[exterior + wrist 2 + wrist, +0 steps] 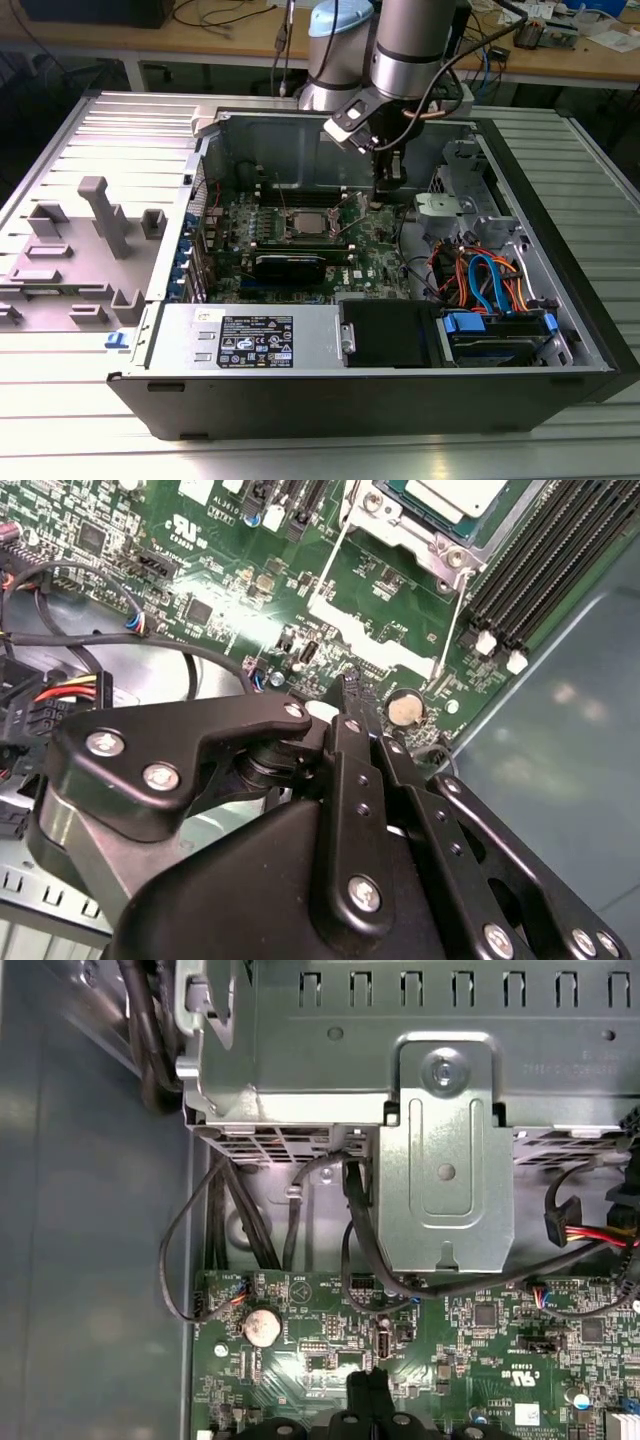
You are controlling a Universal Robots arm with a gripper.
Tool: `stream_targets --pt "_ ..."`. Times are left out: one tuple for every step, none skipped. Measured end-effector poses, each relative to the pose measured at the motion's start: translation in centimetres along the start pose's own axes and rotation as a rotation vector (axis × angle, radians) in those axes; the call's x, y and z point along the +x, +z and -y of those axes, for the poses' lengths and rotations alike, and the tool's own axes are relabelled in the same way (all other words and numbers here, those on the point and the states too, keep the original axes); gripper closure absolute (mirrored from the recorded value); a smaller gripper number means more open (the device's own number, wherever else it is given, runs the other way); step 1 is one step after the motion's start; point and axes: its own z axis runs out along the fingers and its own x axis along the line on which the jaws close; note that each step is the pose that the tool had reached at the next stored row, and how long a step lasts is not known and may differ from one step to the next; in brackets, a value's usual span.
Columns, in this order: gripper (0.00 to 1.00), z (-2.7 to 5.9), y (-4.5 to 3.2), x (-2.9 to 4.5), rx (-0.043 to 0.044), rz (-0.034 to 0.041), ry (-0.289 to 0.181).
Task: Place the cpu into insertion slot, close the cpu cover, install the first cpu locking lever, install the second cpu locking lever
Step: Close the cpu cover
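Exterior view: your hand (pixel 388 193) hangs inside the open computer case (pixel 350 400), which sits on the ribbed metal counter (pixel 300 455). The hand is low over the green motherboard (pixel 375 262). The cpu (pixel 306 222), a dull silver-grey square, lies flat in the middle of that board, toward the exterior view's left of the hand and clearly apart from it. A black expansion card (pixel 290 265) lies just beside the chip.

Second wrist view: the hand (pixel 350 692) is matte black with shiny screws, its fingers pinched together on nothing. The tip is just above the board, near a round coin cell (pixel 403 710). The chip (pixel 450 492) has the thin silver cpu cover (pixel 400 522) swung open, standing up off it on skinny arms toward the hand. Long black memory slots (pixel 540 560) sit right next to it.

First wrist view: the closed tip (pixel 368 1385) is over the board's edge. A folded grey sheet-metal bracket (pixel 445 1160) and loose black cables (pixel 250 1220) crowd that side. There's bare smooth case floor (pixel 90 1260) past the board's edge.
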Motion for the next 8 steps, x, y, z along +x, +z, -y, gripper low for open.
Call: stream_targets --pt "0.89 0.0 0.16 0.01 0.0006 -0.0001 0.0" --pt "0.89 0.0 0.26 0.01 0.001 -0.0001 0.0" --pt "0.89 0.0 0.48 0.02 0.0026 -0.0001 0.0" --pt "0.89 0.01 0.62 0.02 0.0047 -0.0001 0.0" --pt "0.89 0.01 0.76 0.02 0.0065 -0.0001 0.0" --pt "0.89 0.01 0.84 0.03 0.0075 -0.0001 0.0" --pt "0.89 0.01 0.92 0.03 0.0082 -0.0002 0.0" --pt "0.89 0.01 0.97 0.03 0.0085 -0.0002 0.0"
